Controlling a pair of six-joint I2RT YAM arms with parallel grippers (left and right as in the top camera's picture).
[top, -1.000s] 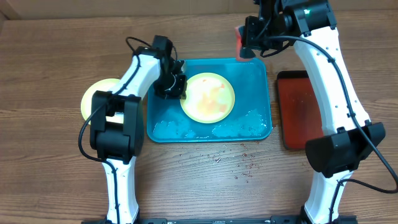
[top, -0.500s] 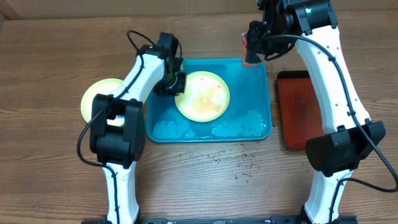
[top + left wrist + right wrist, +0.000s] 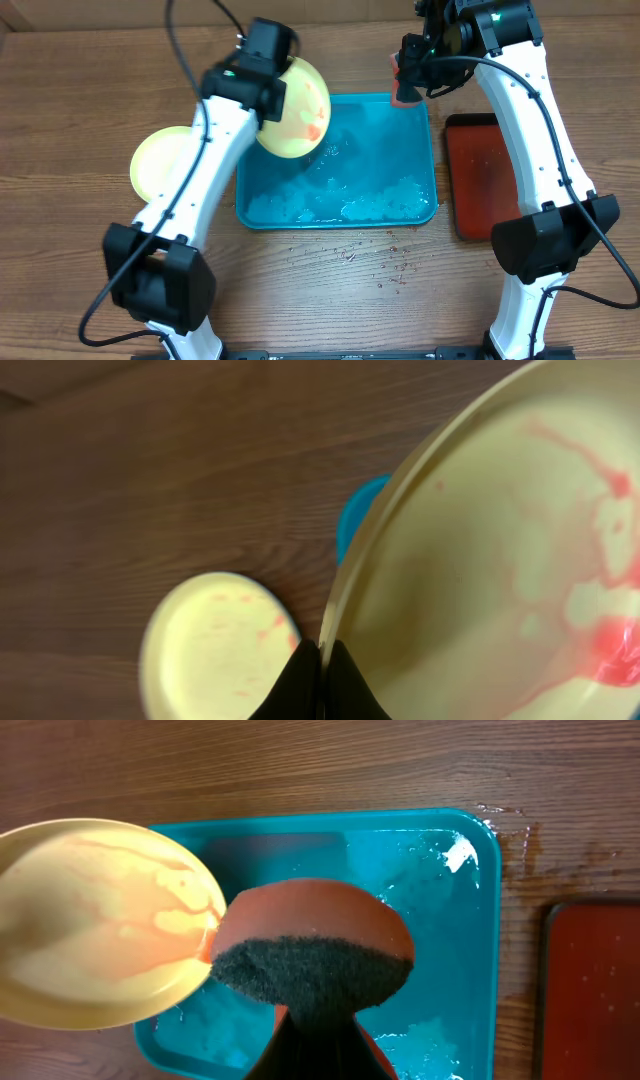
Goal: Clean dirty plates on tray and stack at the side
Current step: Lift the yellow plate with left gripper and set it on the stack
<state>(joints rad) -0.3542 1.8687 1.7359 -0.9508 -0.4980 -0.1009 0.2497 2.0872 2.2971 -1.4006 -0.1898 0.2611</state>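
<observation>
A yellow-green plate (image 3: 293, 95), streaked with red sauce, hangs tilted on edge above the far-left corner of the turquoise tray (image 3: 385, 135), whose wet floor carries white suds (image 3: 385, 206) along its near side, while a second pale yellow plate (image 3: 163, 162) lies flat just left of the tray.

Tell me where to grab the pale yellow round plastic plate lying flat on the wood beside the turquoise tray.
Pinch the pale yellow round plastic plate by its raised rim, on the edge facing away from the turquoise rectangular plastic tray, coming in low: it lies flat and shallow, and that edge looks free.
</observation>
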